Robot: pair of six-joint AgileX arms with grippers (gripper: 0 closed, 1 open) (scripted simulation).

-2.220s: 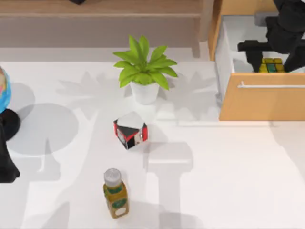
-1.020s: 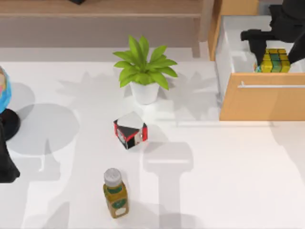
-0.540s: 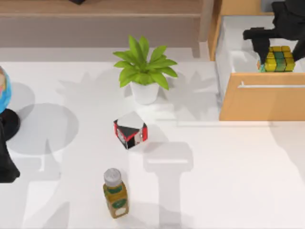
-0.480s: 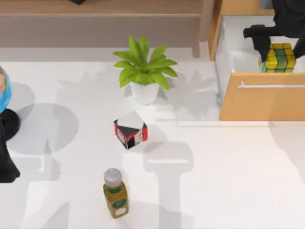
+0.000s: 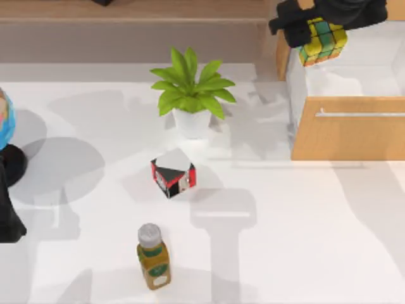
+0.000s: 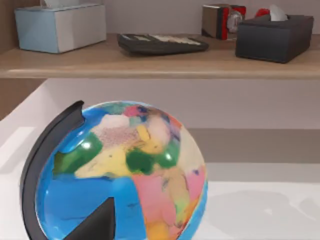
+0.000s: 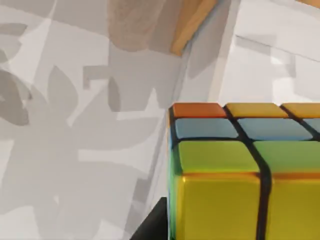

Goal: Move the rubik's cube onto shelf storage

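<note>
The right pincer (image 5: pixel 319 28) is clamped on the rubik's cube (image 5: pixel 323 39) near the shelf storage (image 5: pixel 133 9); rigid, light, probably slick-faced, best held on opposite flat faces.

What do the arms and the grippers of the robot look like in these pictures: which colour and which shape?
Both arms are matte black, with no cables or markings to see. In the top view, the right gripper shows blocky, angular black links and fingers at the far edge. The left arm is a dark angular shape at the table's left edge. A black wedge-shaped finger tip shows in the left wrist view.
</note>
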